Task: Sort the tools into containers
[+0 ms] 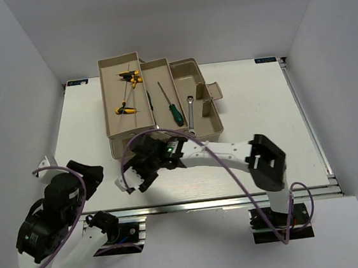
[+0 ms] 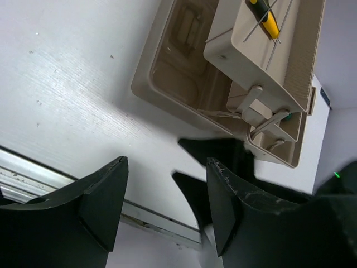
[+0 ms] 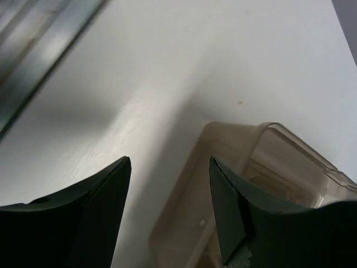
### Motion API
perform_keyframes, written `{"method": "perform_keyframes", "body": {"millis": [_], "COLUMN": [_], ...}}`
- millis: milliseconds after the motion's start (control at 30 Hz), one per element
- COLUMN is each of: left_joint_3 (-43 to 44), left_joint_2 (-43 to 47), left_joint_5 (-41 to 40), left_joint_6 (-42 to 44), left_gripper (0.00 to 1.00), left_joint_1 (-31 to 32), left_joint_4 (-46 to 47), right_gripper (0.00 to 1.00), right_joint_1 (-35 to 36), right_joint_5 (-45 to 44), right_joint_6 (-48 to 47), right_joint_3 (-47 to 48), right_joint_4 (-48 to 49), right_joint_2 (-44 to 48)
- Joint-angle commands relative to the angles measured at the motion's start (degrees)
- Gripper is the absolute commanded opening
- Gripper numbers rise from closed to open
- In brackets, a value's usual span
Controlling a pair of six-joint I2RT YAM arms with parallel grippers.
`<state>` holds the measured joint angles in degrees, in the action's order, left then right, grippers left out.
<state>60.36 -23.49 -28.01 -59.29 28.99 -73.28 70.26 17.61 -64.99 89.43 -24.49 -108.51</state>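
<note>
The beige toolbox is open at the table's back. Its left tray [image 1: 113, 89] holds yellow-and-black hex keys [image 1: 129, 77]. The middle tray [image 1: 153, 66] holds a green-handled screwdriver [image 1: 174, 111]. A silver wrench [image 1: 190, 110] lies in the deeper base [image 1: 198, 74]. My right gripper [image 1: 137, 177] reaches left in front of the box. It is open in the right wrist view [image 3: 170, 161], over a corner of the beige toolbox base. My left gripper [image 2: 167, 162] is open and empty above bare table, near the front left. One hex key [image 2: 269, 21] shows in its view.
A purple cable [image 1: 186, 136] arcs along the right arm over the box's front. The metal rail [image 1: 224, 201] runs along the table's near edge. White walls stand on three sides. The beige handle and latch [image 1: 212, 92] stick out on the box's right.
</note>
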Motion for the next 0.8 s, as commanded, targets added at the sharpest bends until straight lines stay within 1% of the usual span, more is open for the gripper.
{"method": "perform_keyframes", "body": {"millis": [0,100,167,267,300,400,533,633,667,733,767], "left_joint_3": [1.1,2.1,2.1,1.9,1.8,1.7,1.7,1.8,1.8,0.7,0.0], "left_joint_2": [1.8,2.6,2.7,2.2,2.0,2.0,1.9,1.9,2.0,2.4,3.0], "left_joint_5": [-3.0,-3.0,-3.0,-2.9,-2.9,-2.7,-2.0,-1.8,-1.7,-1.8,-1.8], "left_joint_6": [-5.9,-4.6,-4.3,-4.3,-4.3,-4.4,-4.5,-5.0,-5.0,-5.2,-5.4], "left_gripper": [0.68,0.68,0.68,0.69,0.69,0.69,0.69,0.69,0.68,0.67,0.67], "left_joint_1": [0.0,0.0,0.0,0.0,0.0,0.0,0.0,0.0,0.0,0.0,0.0], "left_joint_4": [-7.1,-7.7,-7.7,-7.7,-7.6,-7.2,-6.9,-7.4,-7.6,-7.7,-7.7], "right_gripper": [0.64,0.64,0.64,0.65,0.65,0.66,0.65,0.52,0.41,0.26,0.15], "right_joint_1": [0.1,0.1,0.1,0.3,0.3,0.3,-0.3,-0.4,-0.4,-0.5,-0.9], "right_joint_5": [-10.3,-14.4,-15.6,-17.9,-20.5,-23.8,-23.1,-21.4,-20.5,-19.3,-18.7], "right_joint_6": [5.7,6.5,6.6,6.6,6.6,6.5,5.6,5.4,5.7,6.2,7.1], "right_joint_3": [7.2,8.1,8.2,6.8,6.4,5.0,4.4,5.1,5.4,6.2,6.5], "right_joint_4": [8.0,13.0,13.9,16.8,18.7,22.0,20.7,18.7,18.2,17.1,16.2], "right_joint_2": [-5.4,-7.9,-8.6,-9.0,-9.2,-10.4,-12.9,-14.0,-14.4,-14.3,-14.1]}}
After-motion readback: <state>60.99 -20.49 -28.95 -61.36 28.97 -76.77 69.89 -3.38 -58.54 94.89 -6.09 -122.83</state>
